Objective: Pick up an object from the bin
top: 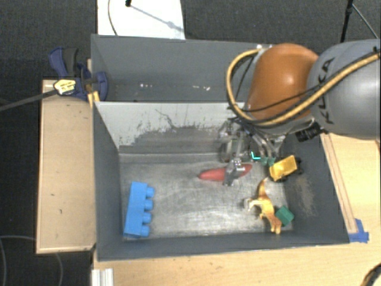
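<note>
In the middle of the bin's floor, the gripper (233, 173) is hanging at the right end of a red oblong thing (209, 174).
Whether its jaws are spread or pressed together cannot be told. The red thing is lying flat on the grey bin (178, 204), its right end meeting the gripper's tip. A yellow toy vehicle (283, 167) is sitting near on the right, a yellow animal figure (265, 206) is lying below it beside a small green piece (285, 215), and a blue building brick (139, 209) is lying well apart at lower left.

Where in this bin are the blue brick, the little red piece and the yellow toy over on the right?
blue brick (139, 210): camera view, middle of its top face.
red piece (211, 174): camera view, its exposed left half.
yellow toy (282, 167): camera view, middle of its body.
</note>
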`<action>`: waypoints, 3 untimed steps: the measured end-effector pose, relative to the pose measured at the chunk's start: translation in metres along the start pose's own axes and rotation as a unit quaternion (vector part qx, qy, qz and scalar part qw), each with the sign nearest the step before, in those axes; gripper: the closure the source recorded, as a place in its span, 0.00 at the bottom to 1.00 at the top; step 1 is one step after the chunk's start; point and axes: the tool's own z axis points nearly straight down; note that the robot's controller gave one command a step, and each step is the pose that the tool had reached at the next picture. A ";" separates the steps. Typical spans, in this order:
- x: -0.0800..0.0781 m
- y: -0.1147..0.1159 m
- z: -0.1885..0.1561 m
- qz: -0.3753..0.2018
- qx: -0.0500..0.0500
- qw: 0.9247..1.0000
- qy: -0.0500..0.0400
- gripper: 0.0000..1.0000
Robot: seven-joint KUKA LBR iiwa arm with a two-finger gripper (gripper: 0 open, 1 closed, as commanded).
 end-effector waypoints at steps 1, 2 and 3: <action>-0.002 0.000 -0.005 0.001 0.000 1.000 -0.004 0.00; -0.003 0.006 0.049 0.030 -0.001 1.000 -0.007 0.00; -0.018 -0.016 0.109 0.023 -0.001 1.000 -0.010 1.00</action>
